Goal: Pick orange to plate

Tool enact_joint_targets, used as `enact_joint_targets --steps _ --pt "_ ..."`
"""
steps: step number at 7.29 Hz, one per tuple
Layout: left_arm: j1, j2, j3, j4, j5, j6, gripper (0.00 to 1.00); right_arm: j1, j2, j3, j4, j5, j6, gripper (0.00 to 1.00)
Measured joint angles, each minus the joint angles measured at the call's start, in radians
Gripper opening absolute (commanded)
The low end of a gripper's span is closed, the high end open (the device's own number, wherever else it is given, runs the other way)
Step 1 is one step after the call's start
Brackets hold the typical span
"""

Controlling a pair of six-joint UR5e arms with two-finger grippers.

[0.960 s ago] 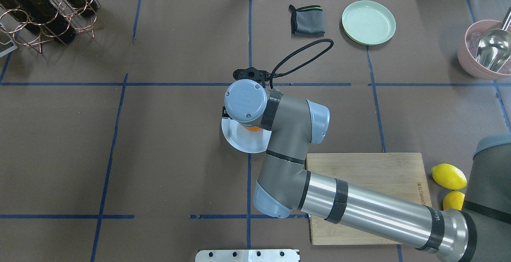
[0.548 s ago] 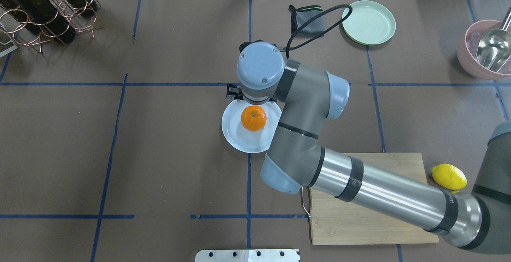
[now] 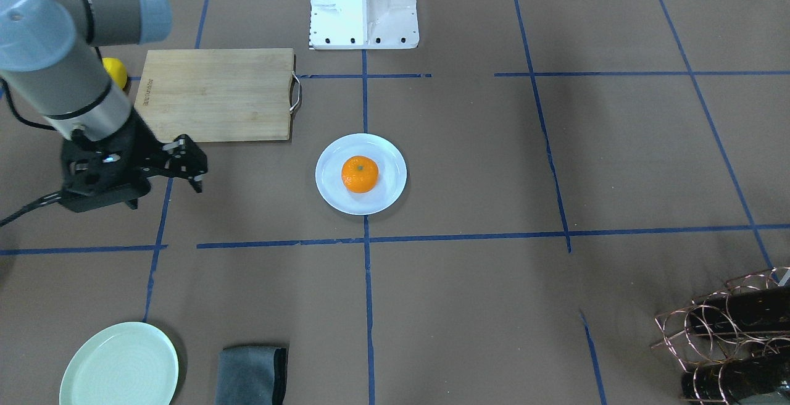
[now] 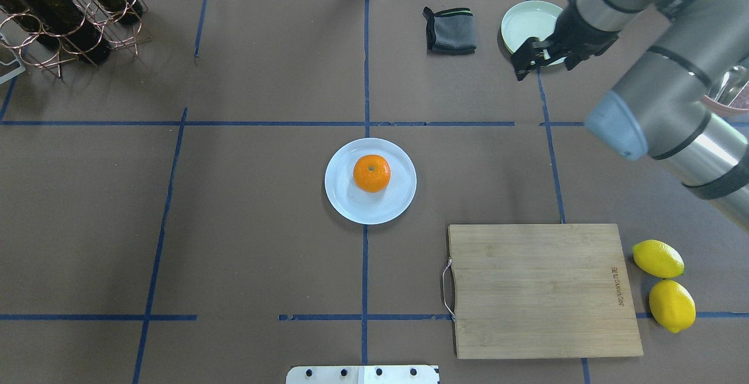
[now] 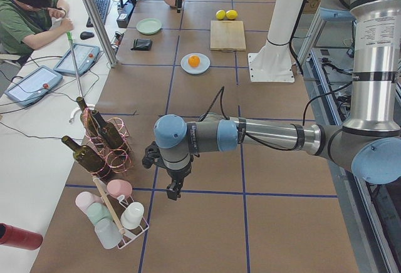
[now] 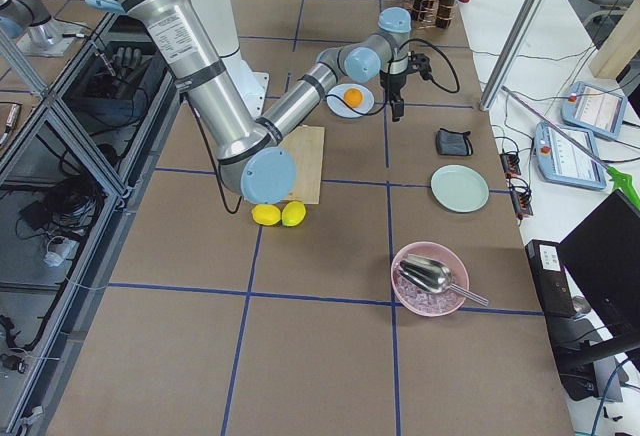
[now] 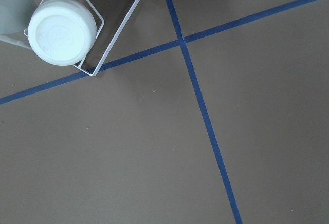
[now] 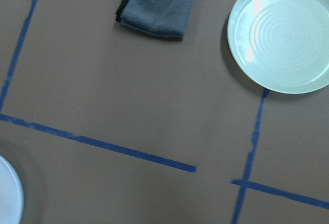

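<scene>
The orange rests about in the middle of the white plate at the table's center, stem dot up; the front-facing view shows the same orange on the plate. My right gripper hangs open and empty at the back right, well away from the plate, over the near edge of a mint-green plate. It also shows in the front-facing view as the right gripper. My left gripper appears only in the exterior left view, far from the plate; it is empty, but I cannot tell whether it is open or closed.
A mint-green plate and a folded grey cloth lie at the back. A wooden cutting board and two lemons sit front right. A bottle rack stands back left, a cup rack by the left arm.
The right arm has lifted off the white plate and swung to the back right. The orange, half hidden under the wrist a second ago, now lies free on the plate.
</scene>
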Motion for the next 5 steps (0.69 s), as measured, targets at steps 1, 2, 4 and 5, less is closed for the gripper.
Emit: enact_joint_targets --steps 1,2,4,5 --pt "0.000 -0.001 0.003 0.001 -0.033 -0.004 1.00 0.083 -0.079 0.002 -0.001 0.023 -0.142 1.00" --pt "0.000 0.000 0.008 0.003 -0.076 -0.007 1.00 0.160 -0.154 0.000 -0.001 0.031 -0.275 1.00" --pt "0.000 0.004 0.015 0.005 -0.112 -0.010 1.00 0.309 -0.316 -0.003 0.002 0.054 -0.487 1.00" --pt "0.000 0.005 0.017 0.005 -0.116 -0.011 1.00 0.375 -0.407 -0.004 0.007 0.079 -0.547 1.00"
